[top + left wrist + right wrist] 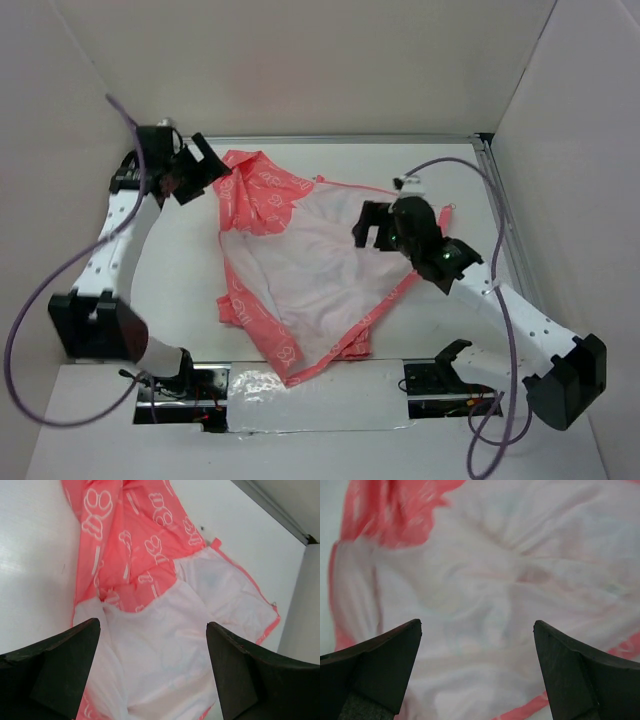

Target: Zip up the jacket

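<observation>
**Coral jacket laid open on table; both grippers apart**

1. Jacket (300, 270) pos.: lies flat on white table (180, 250), spread open, inside face up. Whitish lining (310, 250) covers most of the visible area. Coral outer fabric w/ white print (97, 510) shows at the jacket's far-left part and along its left and near edges. A thin coral border runs along the right edge. Front is not closed.

2. Left gripper (205, 165): sits just beside the jacket's far-left corner, above the table. Jaws wide apart, nothing between them. In left wrist view, both dark fingers (60, 665) frame the lining and printed coral section below. No contact w/ fabric can be made out.

3. Right gripper (372, 225): positioned over the jacket's right half, above the lining and near the right edge. Jaws wide apart, nothing clamped. In right wrist view, fingers (375, 665) frame wrinkled lining. Image is blurred, but fingers are clear of the fabric.
</observation>
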Controlling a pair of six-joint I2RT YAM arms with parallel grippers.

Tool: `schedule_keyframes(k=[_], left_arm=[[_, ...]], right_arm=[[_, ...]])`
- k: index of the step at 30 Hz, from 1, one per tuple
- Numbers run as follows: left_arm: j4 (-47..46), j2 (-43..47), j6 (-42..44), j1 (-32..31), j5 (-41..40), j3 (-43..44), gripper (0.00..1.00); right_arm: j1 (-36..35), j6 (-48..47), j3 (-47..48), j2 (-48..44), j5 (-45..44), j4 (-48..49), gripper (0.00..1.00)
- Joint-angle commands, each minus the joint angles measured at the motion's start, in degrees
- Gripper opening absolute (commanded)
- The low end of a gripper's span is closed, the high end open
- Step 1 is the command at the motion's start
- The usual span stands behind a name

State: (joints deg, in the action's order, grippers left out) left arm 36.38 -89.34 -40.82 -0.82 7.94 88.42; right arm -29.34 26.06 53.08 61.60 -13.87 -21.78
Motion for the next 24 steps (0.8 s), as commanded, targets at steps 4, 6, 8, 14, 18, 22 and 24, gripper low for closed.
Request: schedule_keyframes(k=[4, 6, 8, 14, 18, 22, 24], left_arm=[[-4.48, 23.99, -5.76, 0.64, 1.55, -28.8, 0.99], [-4.83, 27.63, -6.47, 2.82, 2.51, -36.11, 0.99], [-2.3, 31.41, -8.13, 3.63, 1.21, -39.72, 0.99], [-1.22, 40.55, -10.69, 3.37, 0.93, -41.93, 0.99], [-0.53, 42.23, -11.3, 3.37, 0.41, -42.45, 0.99], [0.27, 41.09, -11.92, 3.02, -0.3, -42.19, 0.99], [0.45, 40.56, -11.83, 3.02, -0.21, -41.75, 0.99]], right_arm=[[-20.63, -0.4, -3.77, 3.77, 12.46, 6.92, 1.0], [-28.55, -0.58, -2.37, 9.13, 15.08, 9.12, 1.0], [-35.04, -1.18, 1.05, 15.02, 15.27, 9.91, 1.0], [-41.49, 0.39, 4.58, 24.7, 23.42, 12.81, 1.0], [-46.05, 0.21, 8.17, 31.53, 20.03, 9.93, 0.98], [-45.37, 2.31, 11.17, 33.76, 16.95, 6.84, 0.35], [-43.79, 3.9, 10.91, 30.96, 14.05, 6.05, 0.05]])
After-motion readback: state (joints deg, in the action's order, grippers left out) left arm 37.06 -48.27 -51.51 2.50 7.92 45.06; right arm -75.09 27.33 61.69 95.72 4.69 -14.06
